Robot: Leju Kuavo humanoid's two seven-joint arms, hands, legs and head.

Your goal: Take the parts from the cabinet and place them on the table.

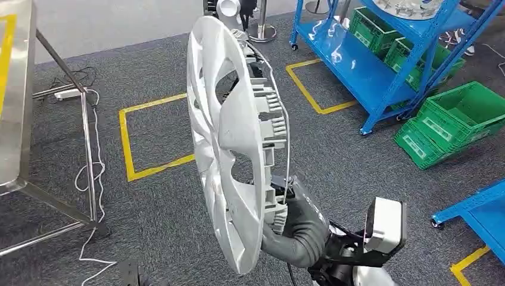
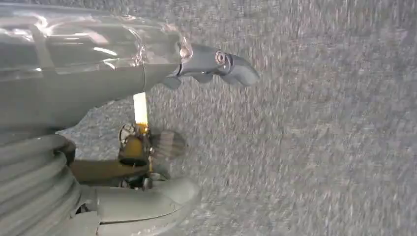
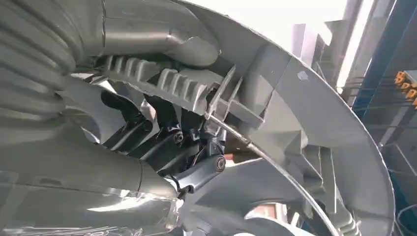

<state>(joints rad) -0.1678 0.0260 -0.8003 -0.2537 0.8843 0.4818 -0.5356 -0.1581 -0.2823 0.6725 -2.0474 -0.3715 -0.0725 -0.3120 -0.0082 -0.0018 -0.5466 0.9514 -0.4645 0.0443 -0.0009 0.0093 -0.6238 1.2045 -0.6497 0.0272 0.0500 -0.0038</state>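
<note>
One part held: silver wheel cover, carried edge-on and near upright in the head view, its ribbed back side with the wire ring facing right.
Right hand: clamped on the cover's lower rim; grey ribbed cover and arm come up from below in the head view.
Right hand grip: in the right wrist view the dark fingers curl around the toothed rim clips and the thumb lies over them.
Left hand: holds nothing; fingers stretched out and lying close together over grey carpet, thumb set apart from them.
Cover position: raised above the carpet, between the steel table at the far left and the blue rack at the upper right, touching neither.
Rack: blue shelving on castors, green crates on its shelves, another silver cover on its top level.
Floor: green crates stacked beside the rack; yellow tape squares; white cable near the table leg.
</note>
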